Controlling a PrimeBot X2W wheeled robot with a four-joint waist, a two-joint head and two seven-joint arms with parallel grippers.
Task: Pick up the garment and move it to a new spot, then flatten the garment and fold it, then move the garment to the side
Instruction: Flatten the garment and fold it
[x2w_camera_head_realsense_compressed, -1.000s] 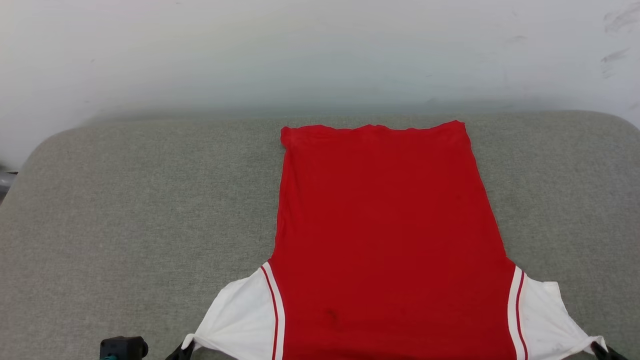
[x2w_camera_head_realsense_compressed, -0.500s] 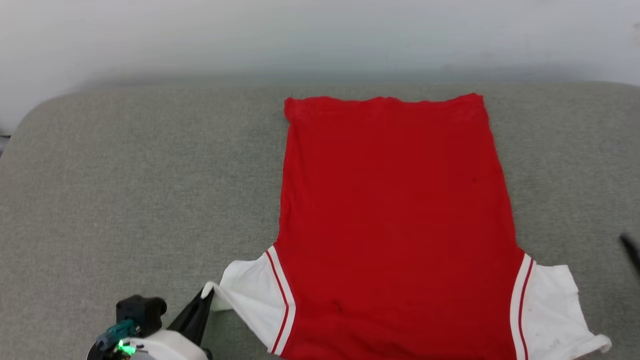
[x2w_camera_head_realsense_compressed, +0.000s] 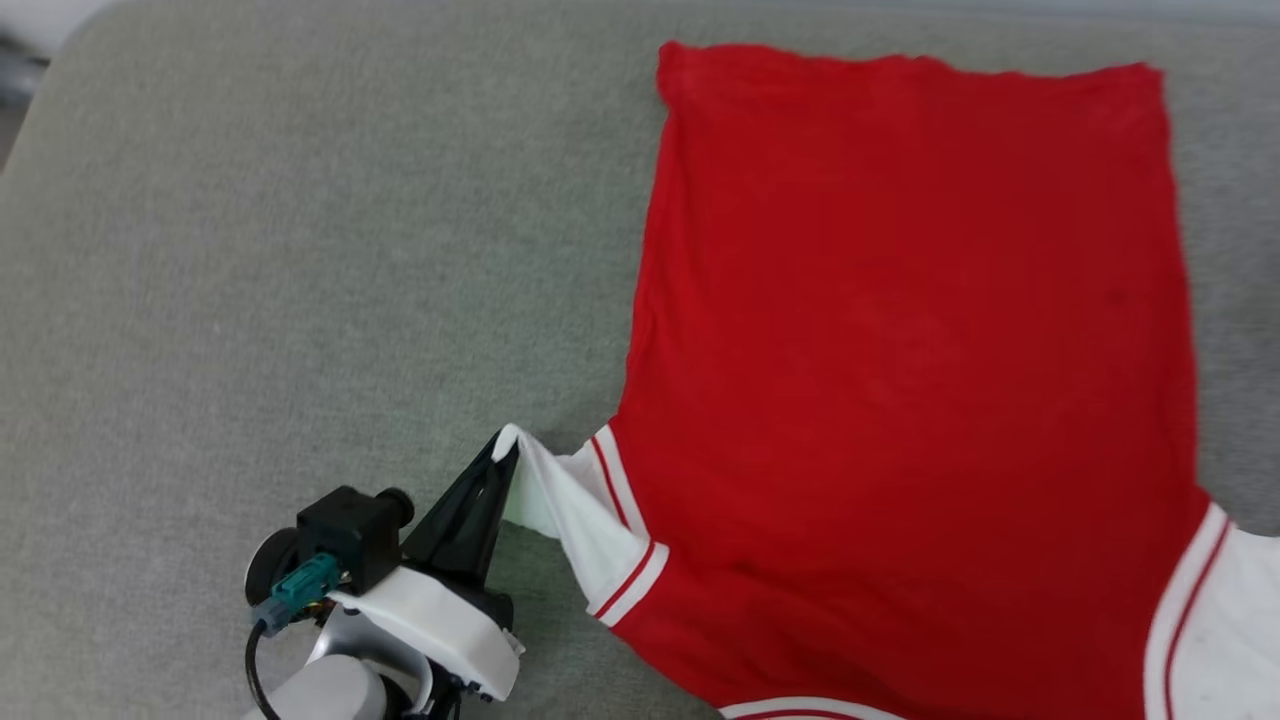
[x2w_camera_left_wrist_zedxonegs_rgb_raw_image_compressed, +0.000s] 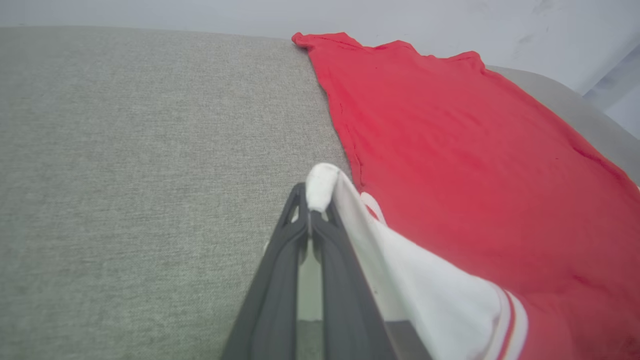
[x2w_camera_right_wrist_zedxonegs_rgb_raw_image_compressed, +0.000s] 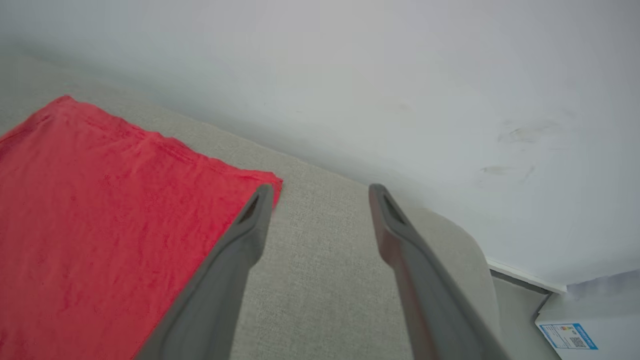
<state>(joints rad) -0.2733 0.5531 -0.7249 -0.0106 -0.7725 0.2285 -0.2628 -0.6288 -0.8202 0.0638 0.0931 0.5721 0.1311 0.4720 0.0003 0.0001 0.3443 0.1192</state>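
Observation:
The garment (x2w_camera_head_realsense_compressed: 900, 330), a red jersey with white sleeves and red-white trim, lies spread plain side up on the grey padded table (x2w_camera_head_realsense_compressed: 250, 250). My left gripper (x2w_camera_head_realsense_compressed: 505, 450) is shut on the tip of its left white sleeve (x2w_camera_head_realsense_compressed: 570, 510), which it holds lifted and drawn in toward the red body. In the left wrist view the left gripper (x2w_camera_left_wrist_zedxonegs_rgb_raw_image_compressed: 315, 200) pinches that sleeve tip (x2w_camera_left_wrist_zedxonegs_rgb_raw_image_compressed: 322, 182) with the garment (x2w_camera_left_wrist_zedxonegs_rgb_raw_image_compressed: 475, 150) to the right. My right gripper (x2w_camera_right_wrist_zedxonegs_rgb_raw_image_compressed: 320, 192) is open and empty above the table, just right of the garment's (x2w_camera_right_wrist_zedxonegs_rgb_raw_image_compressed: 100, 210) far hem corner.
A pale wall (x2w_camera_right_wrist_zedxonegs_rgb_raw_image_compressed: 400, 75) runs behind the table's rounded far edge (x2w_camera_right_wrist_zedxonegs_rgb_raw_image_compressed: 470, 240). A white box with a blue label (x2w_camera_right_wrist_zedxonegs_rgb_raw_image_compressed: 575, 330) sits beyond the table's corner. Bare grey surface spreads left of the garment.
The right gripper let go of the right sleeve, opened and moved up off it. The left gripper carried the left sleeve inward toward the body. The head camera tilted down and left.

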